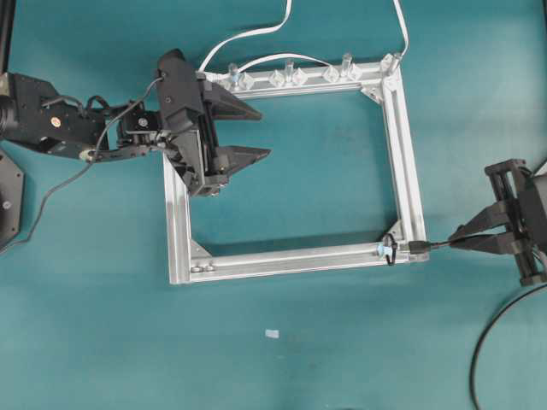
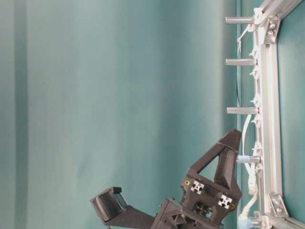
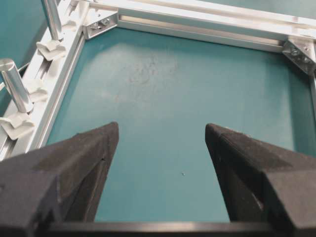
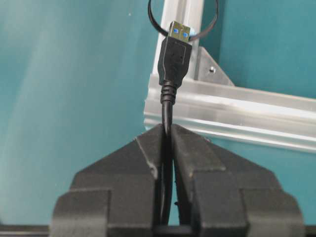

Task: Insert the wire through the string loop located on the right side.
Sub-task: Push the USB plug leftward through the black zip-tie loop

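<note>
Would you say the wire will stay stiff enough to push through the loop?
Probably: the right gripper pinches the wire close behind its plug, and that short stretch looks straight. The string loop looks thin, so it may just bend aside.

Frame: square silver aluminium-extrusion frame (image 1: pixel 408 162) lying flat on the teal table surface (image 1: pixel 299 359).
Clips: white plastic clips (image 1: pixel 289 77) in a row along the frame's 12 o'clock rail.
Cable: thin white cable (image 1: pixel 256 34) looping off from 12 o'clock.
Scrap: small white fleck (image 1: pixel 272 334) at 6 o'clock.
</note>
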Tool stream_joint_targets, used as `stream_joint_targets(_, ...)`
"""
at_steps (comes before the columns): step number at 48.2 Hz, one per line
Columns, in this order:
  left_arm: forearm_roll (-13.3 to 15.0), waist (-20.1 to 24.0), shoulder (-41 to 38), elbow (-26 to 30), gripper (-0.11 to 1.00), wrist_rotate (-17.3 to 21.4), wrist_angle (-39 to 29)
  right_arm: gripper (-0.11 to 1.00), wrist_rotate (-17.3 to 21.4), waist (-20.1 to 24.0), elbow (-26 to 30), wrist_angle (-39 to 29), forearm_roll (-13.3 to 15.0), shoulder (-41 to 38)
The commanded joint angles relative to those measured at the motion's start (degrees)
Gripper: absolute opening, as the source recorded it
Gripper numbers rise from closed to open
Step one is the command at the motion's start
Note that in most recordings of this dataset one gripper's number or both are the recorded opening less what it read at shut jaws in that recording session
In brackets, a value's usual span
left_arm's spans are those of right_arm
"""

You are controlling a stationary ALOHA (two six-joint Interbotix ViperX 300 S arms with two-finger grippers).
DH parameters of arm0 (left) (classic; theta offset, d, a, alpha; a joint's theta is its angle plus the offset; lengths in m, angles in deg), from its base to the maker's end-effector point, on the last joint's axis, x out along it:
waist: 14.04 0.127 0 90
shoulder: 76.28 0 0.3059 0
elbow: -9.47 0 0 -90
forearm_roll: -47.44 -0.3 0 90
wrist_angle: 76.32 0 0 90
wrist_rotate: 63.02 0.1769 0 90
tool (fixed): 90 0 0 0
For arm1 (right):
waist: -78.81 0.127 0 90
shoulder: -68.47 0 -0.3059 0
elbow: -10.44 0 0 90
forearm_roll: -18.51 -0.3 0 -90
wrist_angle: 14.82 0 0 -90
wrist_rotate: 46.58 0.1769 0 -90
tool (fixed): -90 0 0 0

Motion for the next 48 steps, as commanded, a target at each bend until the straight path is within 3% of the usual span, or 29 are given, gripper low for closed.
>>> stream_joint_targets(1, -0.1, 0.2, 1.2, 0.9, 0.76, -0.2, 0.3, 0.06, 0.0, -0.1, 1.8, 0.6, 0.1, -0.8)
stream_joint_targets(48, -0.2, 0.2, 1.1, 0.6, 0.76, 0.0, 0.3, 0.06, 0.3, -0.1, 13.1, 6.8, 0.1, -20.6)
